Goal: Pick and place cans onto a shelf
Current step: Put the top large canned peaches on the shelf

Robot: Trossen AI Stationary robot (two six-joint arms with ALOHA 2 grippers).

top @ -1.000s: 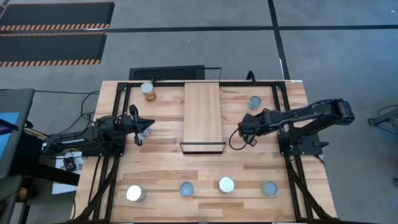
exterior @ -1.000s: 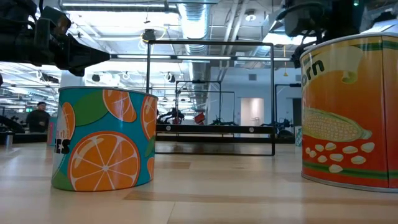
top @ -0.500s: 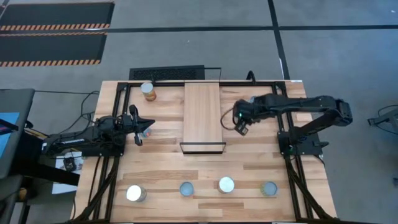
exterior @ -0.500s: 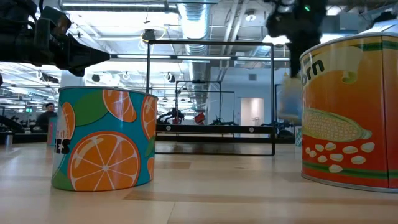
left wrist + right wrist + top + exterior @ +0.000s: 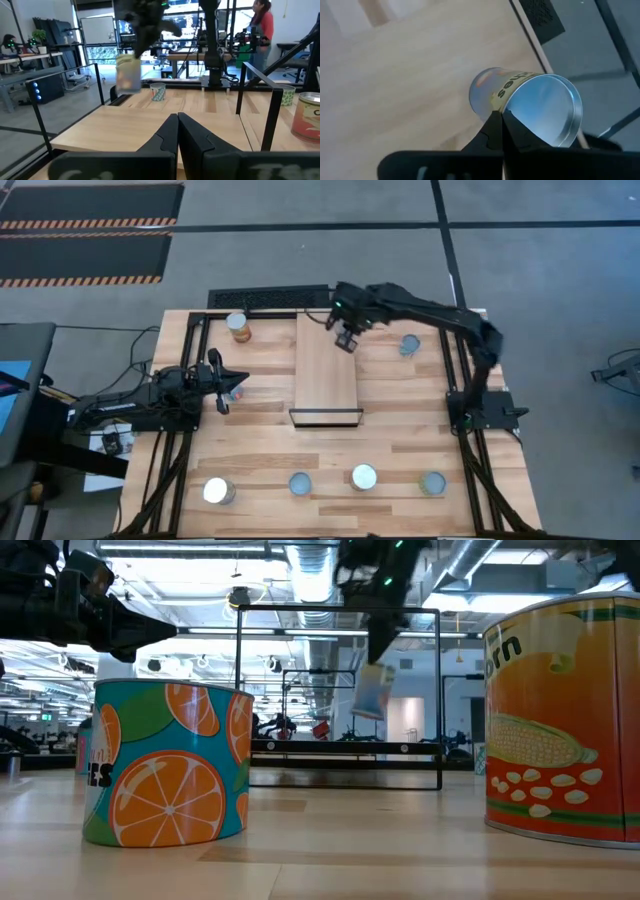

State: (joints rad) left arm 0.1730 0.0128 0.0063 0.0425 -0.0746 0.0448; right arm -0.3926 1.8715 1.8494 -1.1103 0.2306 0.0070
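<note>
1. The right gripper [image 5: 347,335] is clamped on a can [image 5: 372,692], holding it in the air above the shelf's [image 5: 327,375] far end.
2. The left gripper [image 5: 222,385], fingers together, rests over the table [image 5: 400,450], left of the shelf.
3. Four cans [image 5: 362,477] line the near edge.

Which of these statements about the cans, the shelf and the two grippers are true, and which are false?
1. The right gripper holds a can above the shelf. True.
2. The shelf already carries two cans. False: no can stands on it.
3. Four cans stand in a row along the table's near edge. True.
4. The left gripper is shut on a can. False: it is shut, empty, beside the shelf.
5. The held can hangs tilted in the low view. True.
</note>
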